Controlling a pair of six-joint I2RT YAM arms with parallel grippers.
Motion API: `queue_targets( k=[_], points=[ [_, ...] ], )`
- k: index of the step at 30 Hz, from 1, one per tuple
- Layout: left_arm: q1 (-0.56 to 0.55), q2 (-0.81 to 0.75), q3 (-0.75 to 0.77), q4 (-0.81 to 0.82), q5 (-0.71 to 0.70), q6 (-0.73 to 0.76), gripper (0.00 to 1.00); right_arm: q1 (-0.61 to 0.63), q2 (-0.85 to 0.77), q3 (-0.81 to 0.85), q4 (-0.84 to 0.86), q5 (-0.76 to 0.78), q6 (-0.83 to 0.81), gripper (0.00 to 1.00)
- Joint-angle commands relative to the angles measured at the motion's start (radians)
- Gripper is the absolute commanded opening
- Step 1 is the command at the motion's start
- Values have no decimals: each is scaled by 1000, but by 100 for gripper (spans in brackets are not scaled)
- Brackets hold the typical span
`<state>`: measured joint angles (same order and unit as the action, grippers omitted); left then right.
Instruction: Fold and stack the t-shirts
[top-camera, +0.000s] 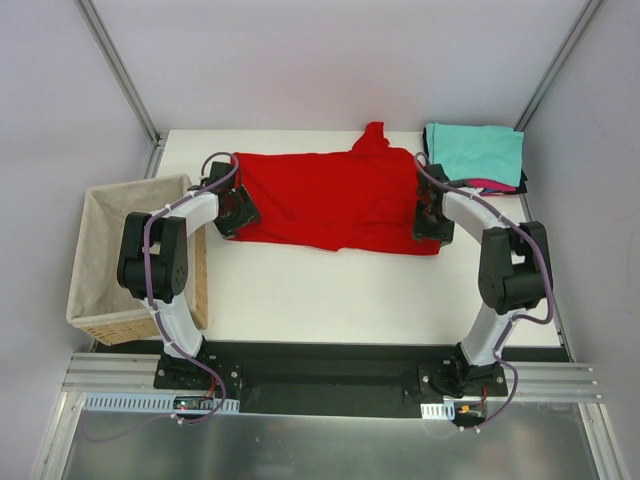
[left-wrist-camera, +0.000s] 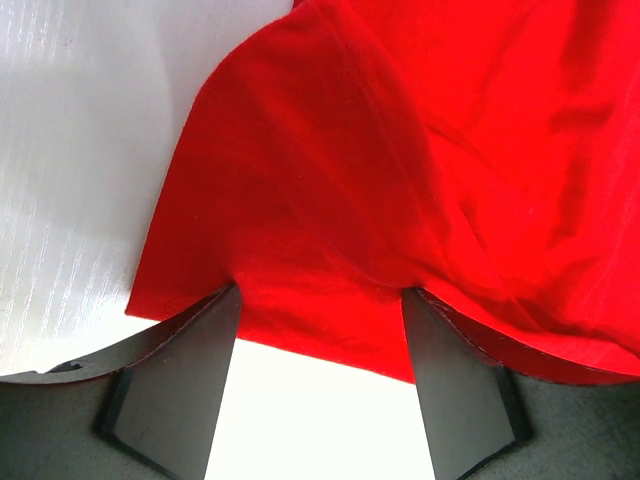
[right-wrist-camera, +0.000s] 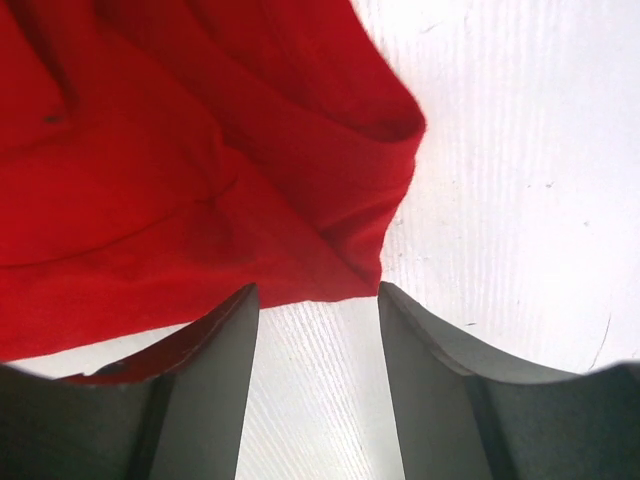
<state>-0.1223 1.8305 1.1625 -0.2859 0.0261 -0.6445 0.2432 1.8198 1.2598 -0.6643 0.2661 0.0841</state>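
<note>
L pincer (left-wrist-camera: 320, 292) is standing open, jaws well apart w/ bare white table showing btwn them. The red t-shirt (top-camera: 330, 195) is lying spread across the table (top-camera: 350, 300), reaching from L pincer over to R pincer (right-wrist-camera: 315, 290). One edge is running across the gap right at L pincer's fingertips and draping onto them. Ahead of that the cloth is rising in soft folds.

R pincer is also standing open, table visible btwn the jaws. A corner of the red t-shirt is ending just ahead of the gap and overlapping its left finger. Neither pincer is pinching cloth as far as the wrist views are showing.

Beyond R pincer and slightly to its outer side, a teal t-shirt (top-camera: 475, 152) is lying folded on top of a magenta-pink t-shirt (top-camera: 488, 184). A black t-shirt (top-camera: 521, 183) is peeking out at the stack's edge.

Out past L pincer's outer side, a wicker basket (top-camera: 199, 285) w/ beige lining is sitting against the table's edge.

Surface: white, matte, showing fine streaky grain & a few small scuffs near R pincer.

Room: pale grey-lilac wall panels (top-camera: 320, 60) are closing in 3 sides, and metal struts (top-camera: 115, 65) are slanting up at the far corners. An aluminium rail (top-camera: 320, 400) is running behind both pincers under the arm bases.
</note>
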Motion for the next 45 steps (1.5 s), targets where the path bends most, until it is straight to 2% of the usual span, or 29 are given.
queue_targets(
  k=[1,26,45],
  points=[
    [18,10,-29,-25,-9,-1,67,-25,-80,-3,43,-74,-27,55],
    [46,38,-41,-4,49,-11,66,-47,-25,16,35,-134,-18,54],
    [55,41,-40,-1,67,-7,66,-120,13,-13,91,-298,8,50]
  ],
)
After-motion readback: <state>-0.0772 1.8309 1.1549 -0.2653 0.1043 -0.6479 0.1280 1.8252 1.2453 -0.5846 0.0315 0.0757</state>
